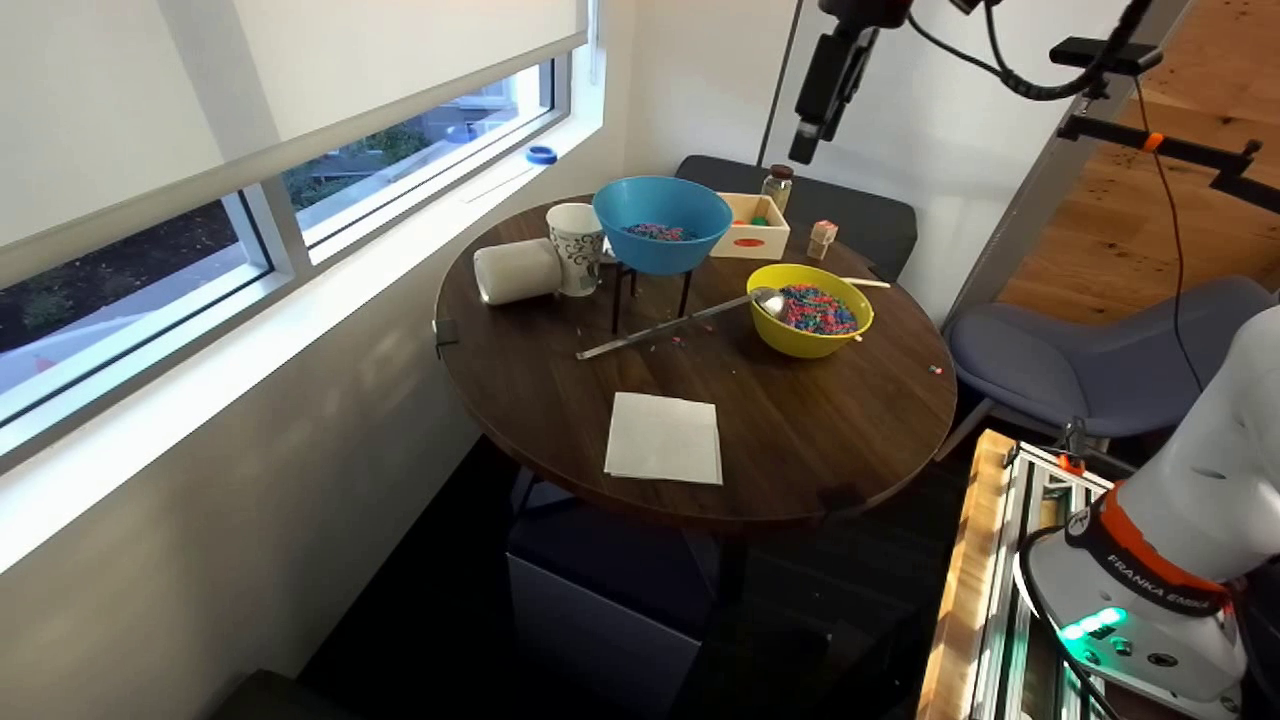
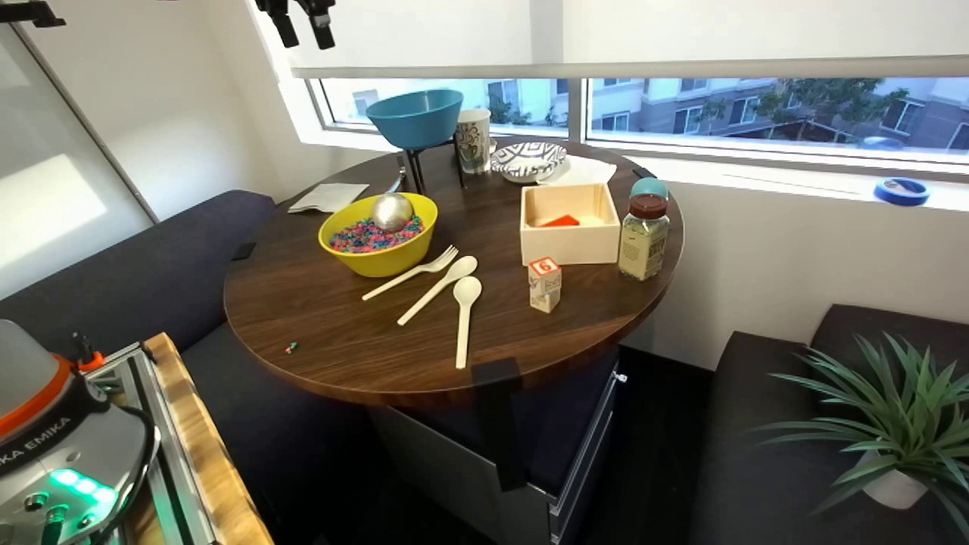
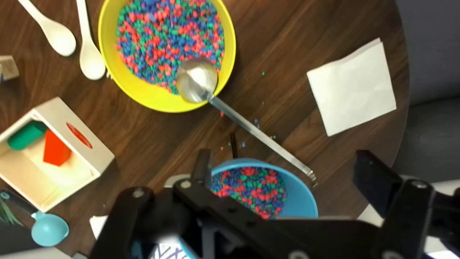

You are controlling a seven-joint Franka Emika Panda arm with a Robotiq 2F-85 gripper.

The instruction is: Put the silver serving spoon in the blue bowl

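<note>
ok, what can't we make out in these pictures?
What lies in the blue bowl, in an exterior view: hidden by its wall.
Part of the blue bowl, wrist view: behind the tool.
Part of the yellow bowl, wrist view: cut by the top edge.
Text on the jar, in an exterior view: too small.

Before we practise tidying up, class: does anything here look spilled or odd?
Yes: colorful bits lie loose on the table beside the silver spoon; probably spilled, since the yellow bowl and blue bowl hold similar ones.

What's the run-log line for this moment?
pincer: open, empty, raised | spoon: head in yellow bowl, handle over rim | blue bowl: on stand | status: spoon not in blue bowl
</note>
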